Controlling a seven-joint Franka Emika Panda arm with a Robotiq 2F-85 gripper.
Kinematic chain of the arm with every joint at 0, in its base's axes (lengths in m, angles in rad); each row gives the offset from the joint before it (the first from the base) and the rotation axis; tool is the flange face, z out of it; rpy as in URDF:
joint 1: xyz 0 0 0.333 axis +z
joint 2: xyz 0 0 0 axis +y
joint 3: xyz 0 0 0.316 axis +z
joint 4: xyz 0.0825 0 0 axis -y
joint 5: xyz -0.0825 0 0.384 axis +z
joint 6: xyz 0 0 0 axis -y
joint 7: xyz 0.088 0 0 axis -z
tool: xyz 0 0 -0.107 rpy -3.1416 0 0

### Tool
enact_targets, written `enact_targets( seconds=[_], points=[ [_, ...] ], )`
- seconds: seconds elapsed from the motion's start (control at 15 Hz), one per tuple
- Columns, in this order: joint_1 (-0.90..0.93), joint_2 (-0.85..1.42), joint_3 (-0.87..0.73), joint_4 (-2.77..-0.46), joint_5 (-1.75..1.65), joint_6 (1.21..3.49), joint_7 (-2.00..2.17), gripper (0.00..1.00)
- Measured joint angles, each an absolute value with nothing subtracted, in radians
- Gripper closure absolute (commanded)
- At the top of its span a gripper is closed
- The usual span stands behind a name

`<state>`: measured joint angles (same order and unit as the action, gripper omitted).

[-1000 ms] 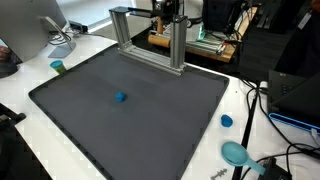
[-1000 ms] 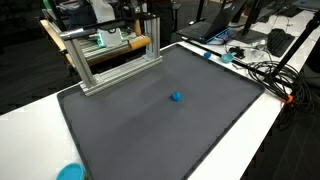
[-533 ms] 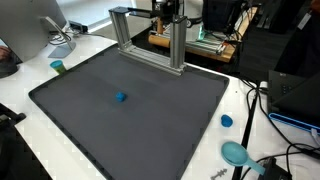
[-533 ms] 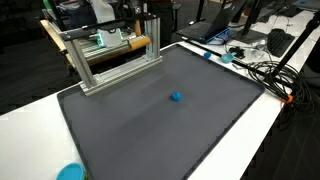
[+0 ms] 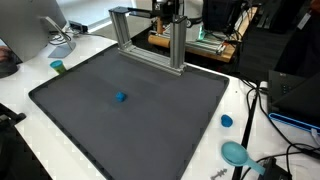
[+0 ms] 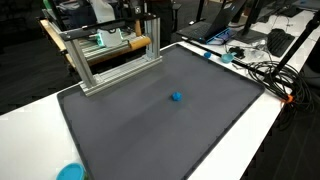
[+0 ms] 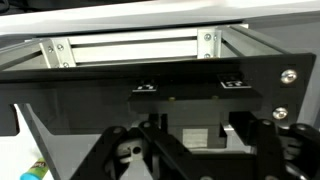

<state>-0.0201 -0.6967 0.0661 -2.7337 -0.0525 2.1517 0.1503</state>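
The gripper fills the lower half of the wrist view as dark linkages to either side of a gap. It is fairly wide open. A dark part with a pale patch shows between the linkages.

Nearest to it is the metal frame, which crosses the top of the wrist view as pale aluminium bars with bolted brackets. In both exterior views the metal frame stands upright at the far edge of the bench, with two posts, a top bar and a base rail. The base rail rests along the far edge of a dark mat. A dark part of the robot rises behind the top bar, too blurred to make out.

The mat covers most of the bench and leaves a white margin along the edges. A small blue block lies on the mat near its middle, well apart from the frame and touching nothing else.

In an exterior view a teal cup stands on the white margin beside one side edge of the mat. At the opposite side edge lies a blue cap, and a teal scoop sits near the bench corner closest to the camera. Black cables trail over that same edge.
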Motion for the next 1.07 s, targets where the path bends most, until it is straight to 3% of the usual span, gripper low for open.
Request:
enact_targets(
  seconds=[0.13, 0.8, 0.87, 0.93, 1.07],
  points=[
    [-0.020, -0.697, 0.066, -2.734, -0.051, 2.152, 0.150, 0.71],
    [-0.020, -0.620, 0.059, -2.653, -0.057, 2.065, 0.094, 0.72],
    [-0.020, -0.604, 0.056, -2.635, -0.057, 2.045, 0.084, 0.22],
    [-0.020, -0.590, 0.054, -2.619, -0.057, 2.030, 0.077, 0.21],
    [-0.018, -0.568, 0.053, -2.598, -0.056, 2.009, 0.073, 0.08]
  ],
)
